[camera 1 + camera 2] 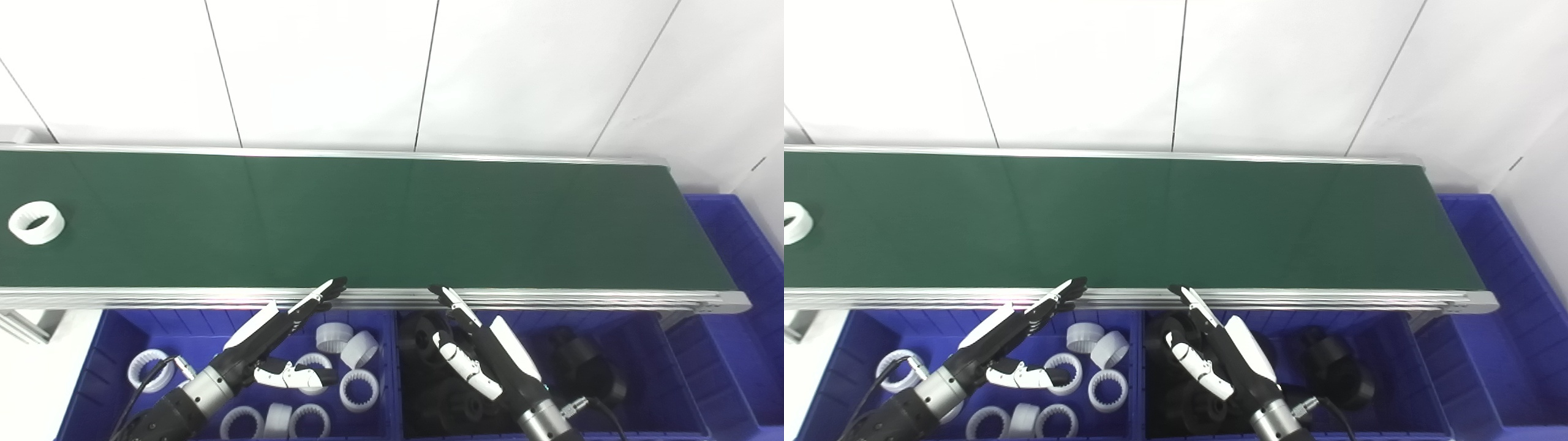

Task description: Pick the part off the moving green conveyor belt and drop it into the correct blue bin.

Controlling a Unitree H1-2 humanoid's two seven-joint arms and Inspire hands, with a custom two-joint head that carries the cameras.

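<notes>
A white ring part (37, 222) with a toothed inner edge lies on the green conveyor belt (392, 220) at its far left; it is cut off by the frame edge in the right eye view. My left hand (275, 343) hovers open above the left blue bin (110, 349), which holds several white rings. My right hand (478, 349) hovers open above the middle blue bin (667, 373), which holds black parts. The fingertips of both hands reach up to the belt's near rail. Neither hand holds anything.
A third blue bin (735, 245) stands past the belt's right end. The belt's metal near rail (551, 299) runs across in front of both hands. A white panelled wall stands behind the belt.
</notes>
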